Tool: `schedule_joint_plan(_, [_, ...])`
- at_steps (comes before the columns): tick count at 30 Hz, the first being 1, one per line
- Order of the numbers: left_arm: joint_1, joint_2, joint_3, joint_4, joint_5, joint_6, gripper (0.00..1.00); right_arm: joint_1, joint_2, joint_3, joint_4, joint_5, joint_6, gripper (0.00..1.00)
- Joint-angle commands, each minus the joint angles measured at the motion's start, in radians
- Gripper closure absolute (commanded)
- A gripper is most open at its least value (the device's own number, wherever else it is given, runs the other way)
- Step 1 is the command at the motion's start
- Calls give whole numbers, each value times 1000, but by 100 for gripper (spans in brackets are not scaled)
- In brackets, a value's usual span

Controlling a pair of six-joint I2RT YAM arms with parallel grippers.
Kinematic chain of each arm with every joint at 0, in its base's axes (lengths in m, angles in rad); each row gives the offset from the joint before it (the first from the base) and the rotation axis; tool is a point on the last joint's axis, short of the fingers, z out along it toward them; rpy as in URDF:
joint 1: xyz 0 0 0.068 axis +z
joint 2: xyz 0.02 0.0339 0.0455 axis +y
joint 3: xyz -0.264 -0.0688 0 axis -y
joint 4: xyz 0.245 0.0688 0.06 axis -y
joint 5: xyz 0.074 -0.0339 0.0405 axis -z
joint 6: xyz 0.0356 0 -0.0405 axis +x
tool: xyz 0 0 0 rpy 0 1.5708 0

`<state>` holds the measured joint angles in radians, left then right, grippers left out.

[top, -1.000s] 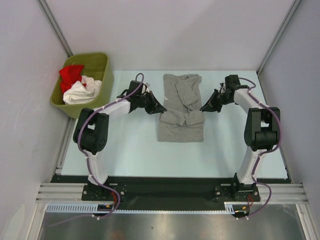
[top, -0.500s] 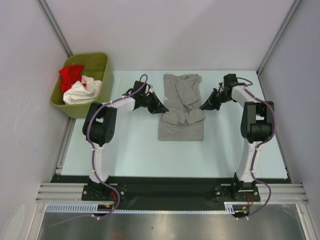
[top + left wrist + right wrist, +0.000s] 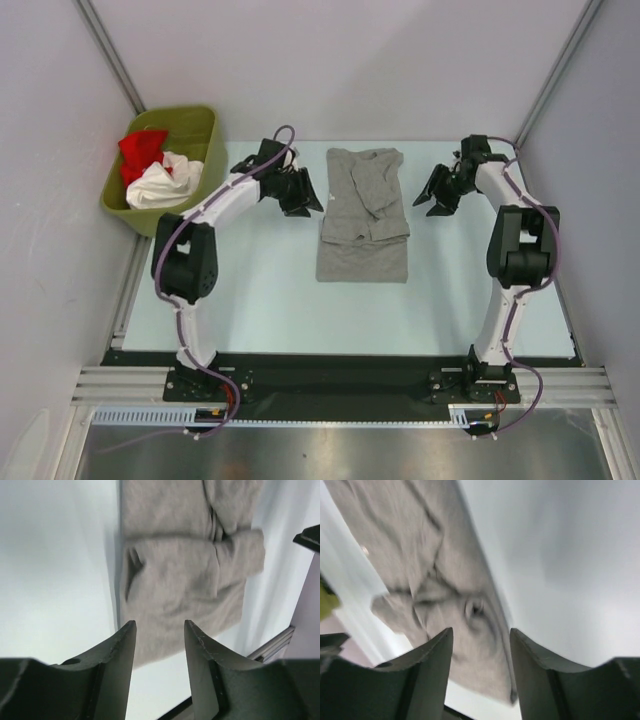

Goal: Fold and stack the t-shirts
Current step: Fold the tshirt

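Pale blue-green tabletop (image 3: 260, 290) inside a white-walled cell is carrying a grey t-shirt (image 3: 364, 215), which is lying flat at the centre as a long narrow panel. Its sleeves are sitting crossed and rumpled over its middle, with the collar end pointing away from the arm bases.

The left gripper (image 3: 308, 200) is hovering just beside the shirt's left edge and the right gripper (image 3: 432, 203) is hanging a little clear of its right edge. Both are standing with jaws parted and nothing between them, and neither is touching the cloth.

A red t-shirt (image 3: 143, 150) and a white t-shirt (image 3: 160, 185) are waiting in a heap in the olive-green bin (image 3: 205, 122) at the far left corner.

The grey cotton is looking light, limp and easily creased. It is likely to sag and drag on the table rather than hold any shape when lifted.

Judging by how it is lying, the surest hold is looking like a shallow pinch at the two corners of one short end, taken by both arms together. The pinch should be catching every layer, since the loose sleeve flaps are liable to slide open.
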<state>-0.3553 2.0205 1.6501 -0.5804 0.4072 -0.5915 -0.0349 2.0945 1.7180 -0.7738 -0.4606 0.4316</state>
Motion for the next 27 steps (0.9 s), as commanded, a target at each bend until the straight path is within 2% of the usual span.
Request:
schedule_joint_plan(1, [-65, -181, -129, -27, -56, 107, 52, 151, -226, -98, -50, 253, -45, 42])
schedule_joint_plan(3, [-118, -250, -258, 39, -50, 87, 54, 257, -312, -209, -26, 342, 24, 42])
schedule_joint_plan(5, [-154, -272, -381, 181, 1, 10, 57, 321, -347, -283, 40, 431, 80, 43])
schedule_joint_plan(6, [-160, -261, -404, 250, 14, -42, 57, 379, -355, -323, 53, 500, 99, 43])
schedule_joint_plan(8, [-178, -234, -432, 296, 38, -68, 57, 421, -344, -337, 76, 527, 130, 45])
schedule_joint_plan(13, [-185, -117, -385, 340, 18, -82, 57, 510, -243, -307, 103, 619, 104, 46])
schedule_joint_plan(27, [-174, 79, -178, 318, 4, -93, 57, 494, -94, -224, 133, 632, 67, 50])
